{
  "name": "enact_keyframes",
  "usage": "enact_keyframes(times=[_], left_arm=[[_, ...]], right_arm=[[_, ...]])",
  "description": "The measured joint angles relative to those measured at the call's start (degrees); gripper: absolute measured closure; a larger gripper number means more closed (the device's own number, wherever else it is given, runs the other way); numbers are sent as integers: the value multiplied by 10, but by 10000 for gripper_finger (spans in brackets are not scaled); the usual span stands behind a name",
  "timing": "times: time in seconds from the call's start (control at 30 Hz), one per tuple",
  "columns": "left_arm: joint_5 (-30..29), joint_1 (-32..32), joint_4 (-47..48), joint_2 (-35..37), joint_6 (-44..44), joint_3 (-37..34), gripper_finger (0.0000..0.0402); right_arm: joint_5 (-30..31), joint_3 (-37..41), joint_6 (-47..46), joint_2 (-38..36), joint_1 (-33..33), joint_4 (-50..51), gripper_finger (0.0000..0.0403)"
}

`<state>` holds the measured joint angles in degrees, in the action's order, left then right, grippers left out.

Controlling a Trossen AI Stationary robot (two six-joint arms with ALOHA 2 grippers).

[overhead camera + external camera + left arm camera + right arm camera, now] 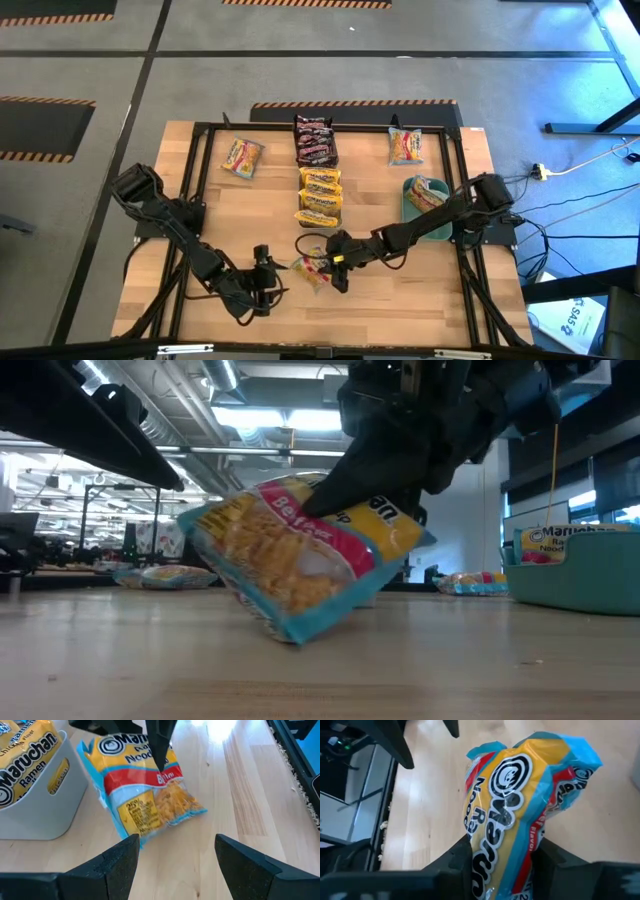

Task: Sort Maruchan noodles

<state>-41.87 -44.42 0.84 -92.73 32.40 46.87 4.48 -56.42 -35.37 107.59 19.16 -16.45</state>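
Packets [318, 196] of yellow and dark noodles lay stacked near table centre; further ones at 11 and 1 o'clock, one in teal bin [409, 210] at 3 o'clock. Judged light, crinkly, slippery, brittle inside; best pinched at an end seam. Right gripper [502, 857] closed on yellow packet [312, 268] at 6 o'clock, tilted, held clear of table. Left gripper [175, 857] partly open, empty, just beside. Contact points of pads hidden behind wrapper.

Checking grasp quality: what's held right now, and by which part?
Right gripper pinches the yellow noodle packet at one short end, the other end hanging clear of the table. Left gripper open, empty.
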Motion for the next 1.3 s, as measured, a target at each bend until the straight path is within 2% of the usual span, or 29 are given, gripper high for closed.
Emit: enact_keyframes(times=[0.43,0.77,0.93,1.3], left_arm=[[17,0,-18,0,1,0,147],[18,0,-18,0,0,0,147],[24,0,-22,0,1,0,147],[24,2,-54,0,0,1,147]], right_arm=[[6,0,12,-80,3,107,288],[68,0,13,-182,35,248,288],[71,0,3,-252,39,342,287],[154,0,-21,-395,39,508,288]])
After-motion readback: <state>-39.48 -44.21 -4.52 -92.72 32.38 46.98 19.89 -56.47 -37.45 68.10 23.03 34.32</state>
